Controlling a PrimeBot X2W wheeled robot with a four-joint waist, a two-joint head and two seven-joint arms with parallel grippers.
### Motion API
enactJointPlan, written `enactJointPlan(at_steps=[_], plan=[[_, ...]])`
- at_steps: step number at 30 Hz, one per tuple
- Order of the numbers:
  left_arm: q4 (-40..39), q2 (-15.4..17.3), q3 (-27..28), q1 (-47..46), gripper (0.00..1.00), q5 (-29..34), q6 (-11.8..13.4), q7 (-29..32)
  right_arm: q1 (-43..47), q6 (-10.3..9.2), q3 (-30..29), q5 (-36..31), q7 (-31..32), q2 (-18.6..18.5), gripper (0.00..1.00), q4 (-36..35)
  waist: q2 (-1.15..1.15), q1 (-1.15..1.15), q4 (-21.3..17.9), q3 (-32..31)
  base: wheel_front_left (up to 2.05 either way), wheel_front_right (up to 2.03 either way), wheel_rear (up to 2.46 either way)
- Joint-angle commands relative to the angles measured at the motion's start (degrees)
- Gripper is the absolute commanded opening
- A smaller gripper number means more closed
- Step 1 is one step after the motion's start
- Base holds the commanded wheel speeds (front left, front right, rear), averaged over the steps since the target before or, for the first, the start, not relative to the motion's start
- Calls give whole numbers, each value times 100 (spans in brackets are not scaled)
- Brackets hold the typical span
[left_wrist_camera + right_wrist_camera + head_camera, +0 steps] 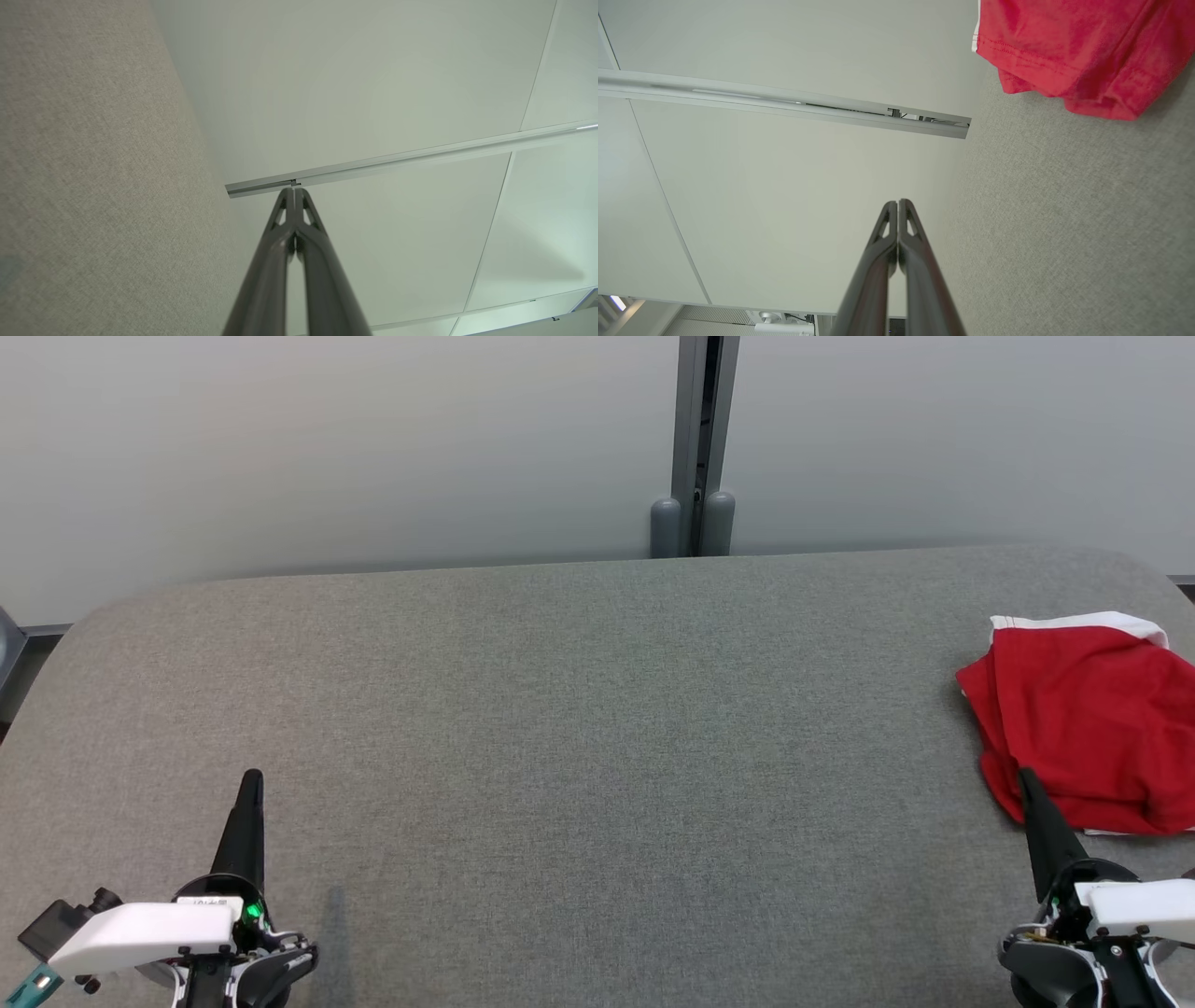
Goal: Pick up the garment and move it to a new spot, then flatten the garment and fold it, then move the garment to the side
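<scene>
A long grey fabric-covered bench with rounded corners stands against a pale panelled wall. A grey post splits the wall behind the middle of the bench.

A red garment with white trim lies bunched, in loose folds, at the bench's right end. It sits near the rounded far corner, and its right part is cut off by the frame.

From the head view, the left end effector sits low at the near left, fingers clenched together and grasping nothing. The right end effector sits low at the near right, also clenched and grasping nothing. Its tip overlaps the garment's near-left hem from this angle (which looks like contact).

The right wrist view corrects that. The right end effector is pressed shut, and bare bench separates it from the garment, whose stitched hem is plain to see.

In the left wrist view, the left end effector is closed, with the bench to one side and wall panels beyond.

A broad stretch of grey bench lies between the two end effectors and runs back to the wall.
</scene>
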Motion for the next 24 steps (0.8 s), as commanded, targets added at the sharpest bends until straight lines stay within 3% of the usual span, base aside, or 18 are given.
enactJointPlan(at_steps=[1,24], plan=[[-38,32,37,-111,0,-78,-33,18,-84,2,-40,83,56,-12,0,-49,0,0,0,0,0,0,0],[-44,37,91,-144,0,-654,-80,193,-81,2,-117,653,214,5,0,-79,0,0,8,-2,0,0,0]])
